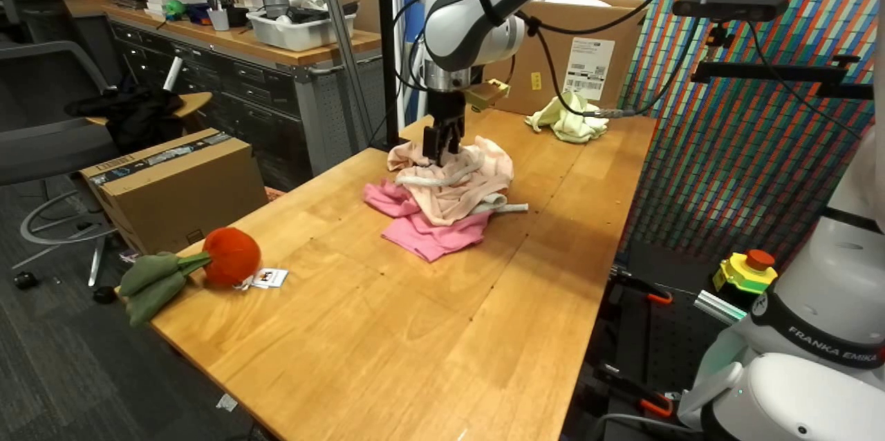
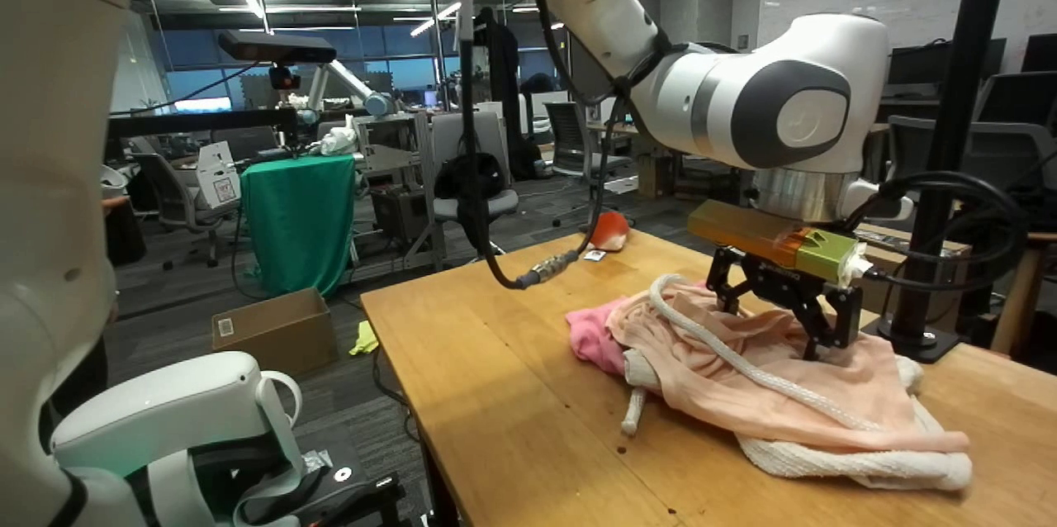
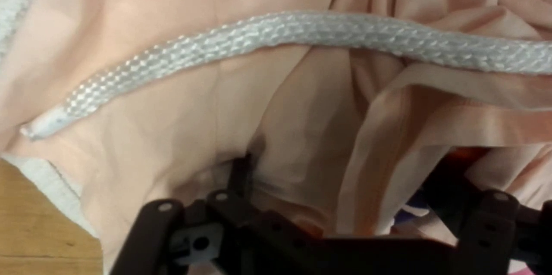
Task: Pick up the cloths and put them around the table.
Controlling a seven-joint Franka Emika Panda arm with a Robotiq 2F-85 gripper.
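With the peach cloth (image 1: 449, 204) as clock centre in an exterior view, the toy (image 1: 231, 258) lies leftmost, past eight o'clock, on the table (image 1: 387, 351). The pink cloth (image 1: 435, 237) shows from under the peach one between five and nine o'clock. The gripper (image 1: 441, 151) reaches straight down at eleven o'clock, jaws spread wide, fingertips in the peach folds. The rope (image 1: 442, 180) lies across the peach cloth, and a rope end juts out near four o'clock, beside a bit of white cloth (image 1: 492, 202). Rightmost, well apart at two o'clock, the green cloth (image 1: 570, 122) sits bunched on the table near the box (image 1: 560, 50).
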